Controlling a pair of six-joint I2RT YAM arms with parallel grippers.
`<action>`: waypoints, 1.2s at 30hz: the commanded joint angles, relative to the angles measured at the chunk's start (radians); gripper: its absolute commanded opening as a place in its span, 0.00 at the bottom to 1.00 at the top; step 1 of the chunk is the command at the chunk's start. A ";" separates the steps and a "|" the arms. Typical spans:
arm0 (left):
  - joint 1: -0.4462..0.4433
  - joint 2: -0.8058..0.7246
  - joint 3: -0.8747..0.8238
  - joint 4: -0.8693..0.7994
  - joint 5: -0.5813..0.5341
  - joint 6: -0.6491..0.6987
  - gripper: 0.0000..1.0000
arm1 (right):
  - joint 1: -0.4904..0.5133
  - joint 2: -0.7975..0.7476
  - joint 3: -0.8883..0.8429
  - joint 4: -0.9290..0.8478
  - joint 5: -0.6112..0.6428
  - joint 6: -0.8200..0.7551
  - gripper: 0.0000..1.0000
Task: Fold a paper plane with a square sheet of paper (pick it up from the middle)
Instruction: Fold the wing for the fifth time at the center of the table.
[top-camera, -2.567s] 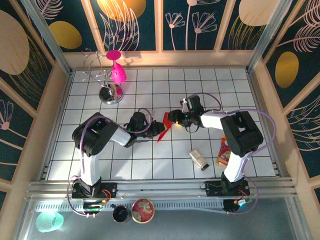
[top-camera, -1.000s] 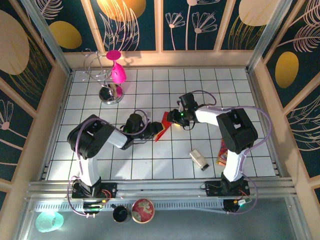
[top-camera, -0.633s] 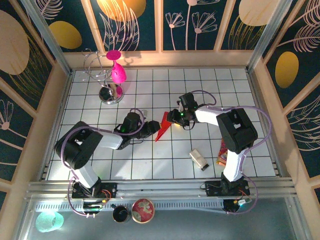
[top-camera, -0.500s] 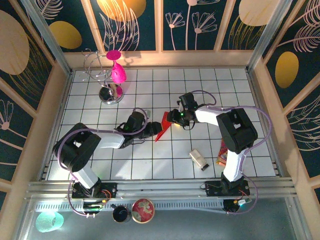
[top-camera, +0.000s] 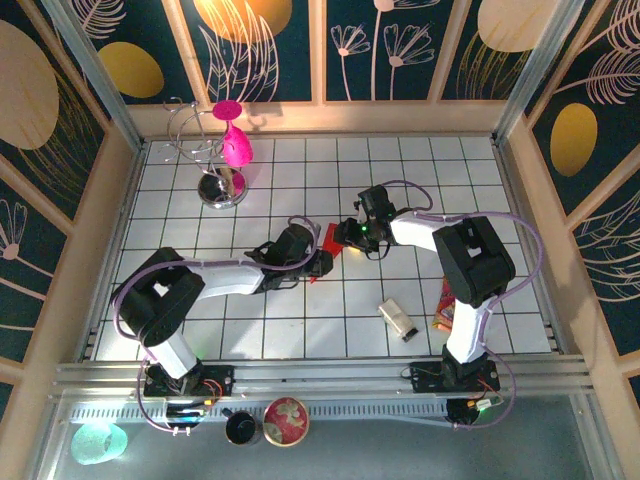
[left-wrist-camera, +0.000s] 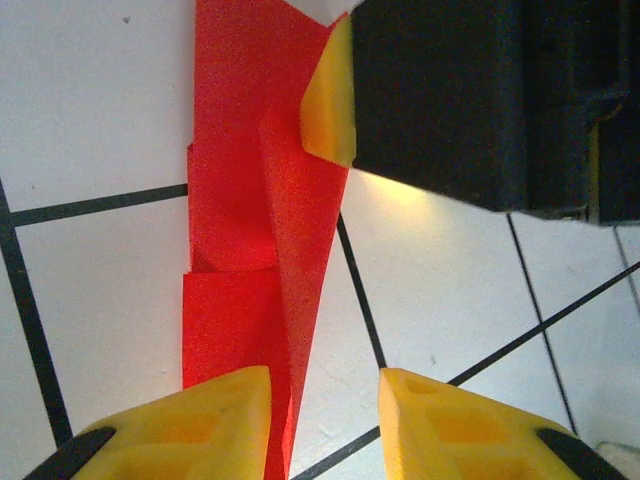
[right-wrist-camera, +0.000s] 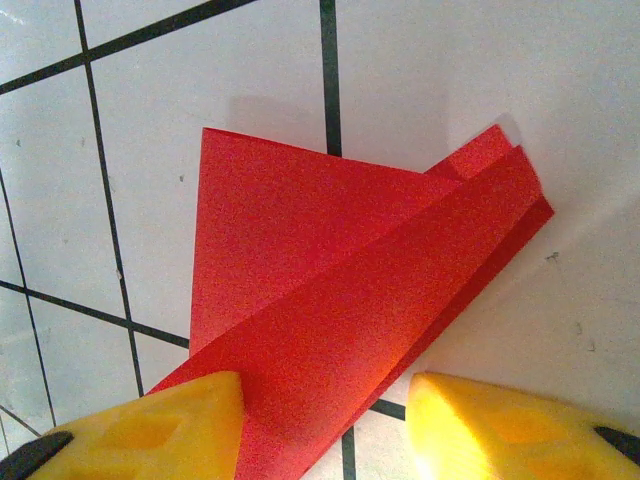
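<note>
The red sheet of paper (top-camera: 330, 240) lies folded on the tiled floor at the middle, creased into a narrow pointed wedge (left-wrist-camera: 250, 250). My left gripper (top-camera: 318, 262) sits low over its near end. In the left wrist view the left gripper (left-wrist-camera: 325, 415) is open, with the paper's long edge beside its left fingertip (left-wrist-camera: 190, 420). My right gripper (top-camera: 345, 238) is at the paper's far end, also seen ahead as a black body with a yellow fingertip (left-wrist-camera: 325, 100). The right gripper (right-wrist-camera: 325, 420) is open, its left fingertip (right-wrist-camera: 150, 430) resting on the red paper (right-wrist-camera: 340, 300).
A magenta goblet (top-camera: 236, 145) hangs on a metal stand (top-camera: 220, 188) at the back left. A small silver box (top-camera: 400, 318) and a printed snack packet (top-camera: 447, 305) lie at the right front. Wooden walls (top-camera: 80, 250) enclose the floor.
The left gripper has risen a little over the paper's near end, now covering most of it from above. Its jaws widened a little. The right arm stayed put.
</note>
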 joint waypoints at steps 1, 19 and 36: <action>-0.009 0.039 0.028 -0.051 -0.042 0.060 0.32 | 0.020 0.121 -0.026 0.039 0.093 -0.008 0.50; -0.017 0.065 0.019 -0.014 -0.078 0.069 0.17 | 0.010 0.059 -0.033 0.048 0.052 0.005 0.52; -0.016 -0.033 -0.023 0.060 -0.222 0.222 0.11 | -0.093 -0.318 -0.259 0.252 0.034 0.027 0.64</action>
